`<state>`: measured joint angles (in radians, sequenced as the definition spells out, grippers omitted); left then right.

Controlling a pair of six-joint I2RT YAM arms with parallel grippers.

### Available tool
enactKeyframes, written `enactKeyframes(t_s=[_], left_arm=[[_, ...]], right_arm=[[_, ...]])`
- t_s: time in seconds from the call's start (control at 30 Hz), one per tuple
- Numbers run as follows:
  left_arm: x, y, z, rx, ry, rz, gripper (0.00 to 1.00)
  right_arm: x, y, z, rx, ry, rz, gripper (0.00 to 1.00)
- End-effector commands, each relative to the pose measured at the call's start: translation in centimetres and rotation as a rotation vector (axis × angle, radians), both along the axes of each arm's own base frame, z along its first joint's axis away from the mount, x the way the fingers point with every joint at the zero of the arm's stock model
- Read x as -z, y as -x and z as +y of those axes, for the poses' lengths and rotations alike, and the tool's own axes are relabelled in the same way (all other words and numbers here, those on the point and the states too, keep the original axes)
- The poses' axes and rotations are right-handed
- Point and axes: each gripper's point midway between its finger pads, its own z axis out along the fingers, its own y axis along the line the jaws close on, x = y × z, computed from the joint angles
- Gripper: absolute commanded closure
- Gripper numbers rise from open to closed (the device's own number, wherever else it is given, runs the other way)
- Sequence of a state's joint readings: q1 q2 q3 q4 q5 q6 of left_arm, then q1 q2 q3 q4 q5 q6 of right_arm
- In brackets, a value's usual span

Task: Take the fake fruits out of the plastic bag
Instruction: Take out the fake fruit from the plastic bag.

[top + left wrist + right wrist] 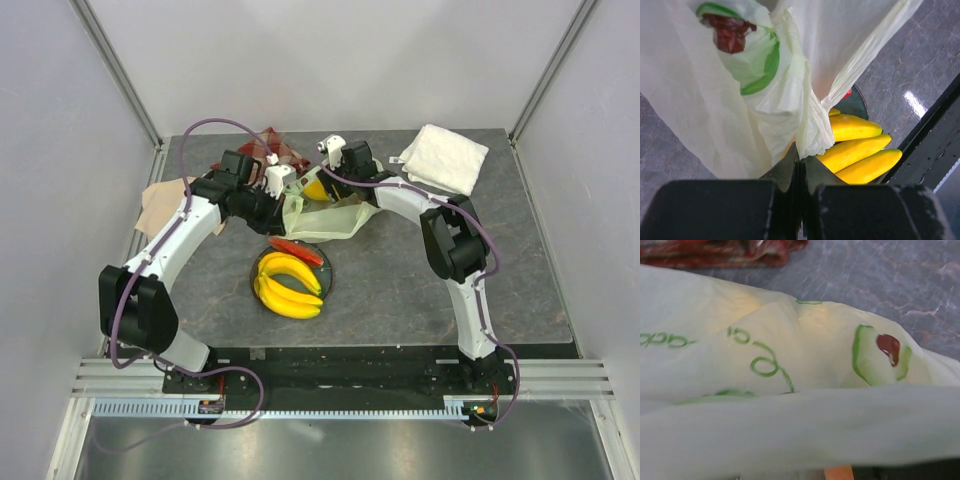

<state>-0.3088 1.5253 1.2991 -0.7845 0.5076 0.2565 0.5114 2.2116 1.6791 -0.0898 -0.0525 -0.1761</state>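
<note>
Banana bunch [288,285] and watermelon slice [296,250] are already laid on the plate [330,270] mid-table, while the plastic bag [335,220] near the far edge is pinched by the left gripper [801,159], a yellow fruit [317,190] left at its mouth; the right gripper [322,175] is spread open.

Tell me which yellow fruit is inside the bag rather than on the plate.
The single yellow fruit showing in the plastic bag beyond the plate; the banana bunch lies on the plate.
</note>
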Motion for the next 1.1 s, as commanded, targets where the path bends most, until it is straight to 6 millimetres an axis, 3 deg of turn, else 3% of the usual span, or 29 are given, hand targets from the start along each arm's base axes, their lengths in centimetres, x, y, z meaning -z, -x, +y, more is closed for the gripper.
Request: enactKeyframes(t_s=[0.0, 0.2, 0.37, 0.5, 0.63, 0.67, 0.77, 0.87, 1.07], left_arm=[[-1.1, -0.1, -0.4, 0.063, 0.011, -0.025, 0.98], [-1.4, -1.2, -0.8, 0.062, 0.017, -0.03, 0.98], [-1.7, -1.9, -1.1, 0.04, 0.027, -0.021, 0.98], [-2.0, -2.5, -1.4, 0.035, 0.04, -0.016, 0.98], [-1.9, -3.1, -1.4, 0.034, 0.026, -0.025, 0.98], [-1.8, -3.3, -1.4, 0.031, 0.022, -0.026, 0.98], [-1.8, -3.8, -1.2, 0.024, 0.01, -0.036, 0.98], [-1.9, -4.4, -1.1, 0.009, 0.005, -0.049, 0.99], [-2.3, -5.8, -1.0, -0.027, 0.006, -0.08, 0.98]], right_arm=[[-1.4, -3.3, 0.2, 0.053, -0.079, -0.019, 0.26], [0.4, -1.2, 3.1, -0.158, -0.121, 0.061, 0.25], [2.2, -1.5, 3.8, -0.17, -0.124, 0.097, 0.16], [2.3, -1.7, 5.1, -0.205, -0.161, 0.098, 0.16], [2.2, -2.4, 5.5, -0.186, -0.17, 0.077, 0.31], [2.0, -2.5, 5.4, -0.175, -0.179, 0.077, 0.39], [0.1, -2.9, 4.9, -0.159, -0.207, 0.065, 0.56], [-3.0, -2.9, 3.4, -0.144, -0.239, 0.043, 0.64], [-9.8, 0.6, 0.7, -0.188, -0.269, -0.006, 0.7]])
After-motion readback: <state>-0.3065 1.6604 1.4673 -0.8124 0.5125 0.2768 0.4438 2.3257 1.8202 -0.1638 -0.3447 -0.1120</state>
